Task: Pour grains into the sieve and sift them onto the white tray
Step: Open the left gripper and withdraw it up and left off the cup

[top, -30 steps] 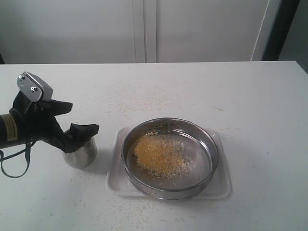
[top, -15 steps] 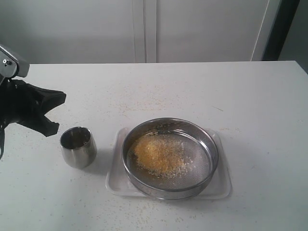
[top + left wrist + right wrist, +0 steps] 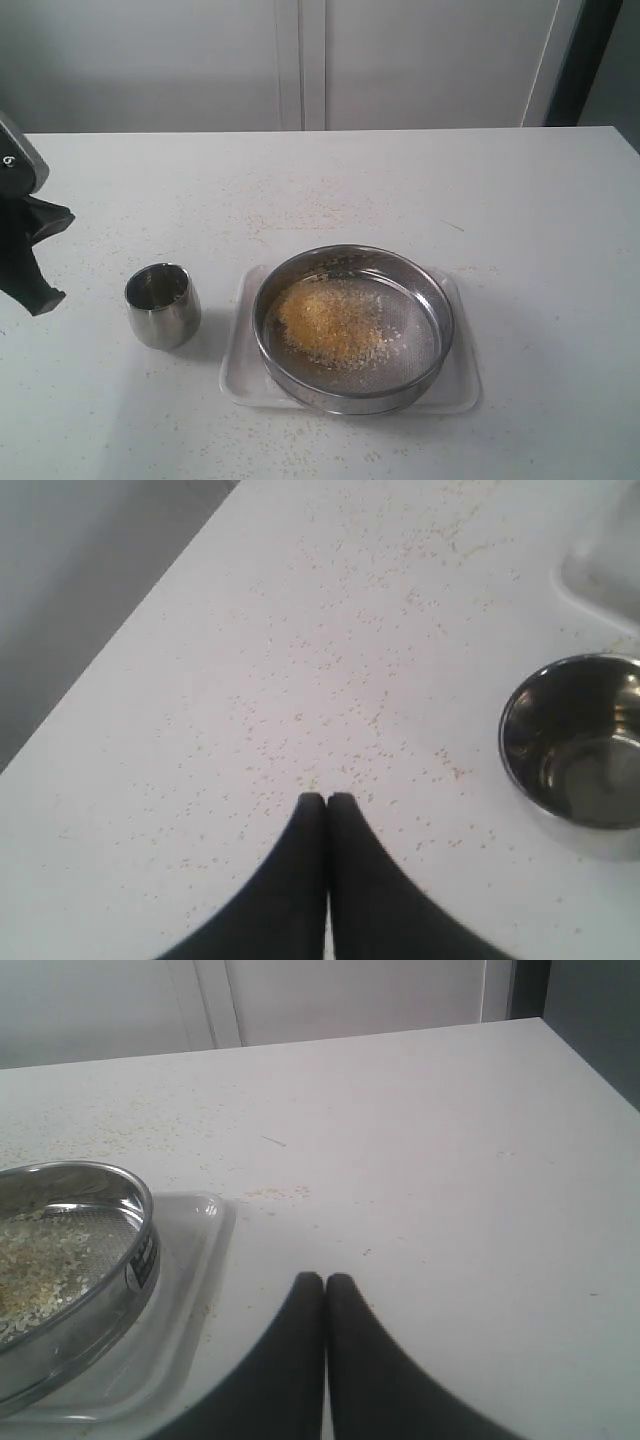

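Note:
The steel sieve (image 3: pixel 442 305) sits inside the white tray (image 3: pixel 462 388) right of centre. A heap of yellow-orange and whitish grains (image 3: pixel 328 320) lies on its mesh. My left gripper (image 3: pixel 327 798) is shut on nothing, above the speckled table; it shows at the far left edge (image 3: pixel 38 258), apart from the small steel cup (image 3: pixel 162 305). The cup (image 3: pixel 580 745) stands upright and looks empty inside. My right gripper (image 3: pixel 326 1278) is shut and empty, beside the tray (image 3: pixel 190 1250) and the sieve (image 3: pixel 130 1210); it is out of the exterior view.
Stray grains (image 3: pixel 290 205) are scattered over the white table (image 3: pixel 480 190). The table's far edge meets a pale wall with panels (image 3: pixel 300 60). Its side edge (image 3: pixel 110 655) runs at the far right.
My left gripper has let go of the steel cup, drawn back to the left edge and shut its jaws. The cup stays upright. Sieve, tray and right gripper have not moved.

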Controlling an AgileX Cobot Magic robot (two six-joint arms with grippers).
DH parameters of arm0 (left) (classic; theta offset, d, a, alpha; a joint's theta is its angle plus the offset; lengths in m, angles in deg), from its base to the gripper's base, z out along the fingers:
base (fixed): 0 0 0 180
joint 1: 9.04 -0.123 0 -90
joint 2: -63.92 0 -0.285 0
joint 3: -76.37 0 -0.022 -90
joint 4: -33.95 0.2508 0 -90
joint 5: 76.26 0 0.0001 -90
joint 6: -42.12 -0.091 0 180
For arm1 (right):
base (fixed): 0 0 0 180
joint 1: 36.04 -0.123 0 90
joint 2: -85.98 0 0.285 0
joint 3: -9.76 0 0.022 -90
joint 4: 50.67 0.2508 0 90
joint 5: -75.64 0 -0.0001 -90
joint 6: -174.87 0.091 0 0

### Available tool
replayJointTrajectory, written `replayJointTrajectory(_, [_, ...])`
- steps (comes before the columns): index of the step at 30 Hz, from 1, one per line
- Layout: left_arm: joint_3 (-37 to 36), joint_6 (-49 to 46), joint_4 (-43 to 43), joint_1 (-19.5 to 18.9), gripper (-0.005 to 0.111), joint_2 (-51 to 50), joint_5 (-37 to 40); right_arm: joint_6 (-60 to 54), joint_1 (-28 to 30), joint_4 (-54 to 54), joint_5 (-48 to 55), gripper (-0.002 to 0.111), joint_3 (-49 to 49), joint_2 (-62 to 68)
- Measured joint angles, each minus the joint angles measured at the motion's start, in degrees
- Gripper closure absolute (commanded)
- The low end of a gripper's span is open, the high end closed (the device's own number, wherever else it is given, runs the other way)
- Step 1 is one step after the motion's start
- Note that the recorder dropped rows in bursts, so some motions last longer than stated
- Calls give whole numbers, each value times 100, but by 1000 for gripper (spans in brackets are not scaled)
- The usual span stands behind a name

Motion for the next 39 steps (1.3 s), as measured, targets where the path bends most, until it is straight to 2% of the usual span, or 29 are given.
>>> replayJointTrajectory(7, [-65, 1001, 225, 0, 107, 0, 931, 0, 0, 0, 0, 108, 0, 0])
replayJointTrajectory(11, [-140, 1383, 236, 0, 107, 0, 1204, 0, 0, 0, 0, 108, 0, 0])
replayJointTrajectory(18, [-151, 1903, 236, 0, 107, 0, 559, 0, 0, 0, 0, 108, 0, 0])
replayJointTrajectory(28, [-151, 2595, 236, 0, 107, 0, 463, 0, 0, 0, 0, 108, 0, 0])
replayJointTrajectory(33, [-151, 2956, 236, 0, 107, 35, 23, 0, 0, 0, 0, 108, 0, 0])
replayJointTrajectory(36, [-151, 2767, -22, 0, 107, 241, -106, 0, 0, 0, 0, 108, 0, 0])
replayJointTrajectory(38, [-151, 1698, -1075, 0, 107, 390, -15, 0, 0, 0, 0, 108, 0, 0])
replayJointTrajectory(39, [-151, 796, -2025, 0, 107, 463, 67, 0, 0, 0, 0, 108, 0, 0])
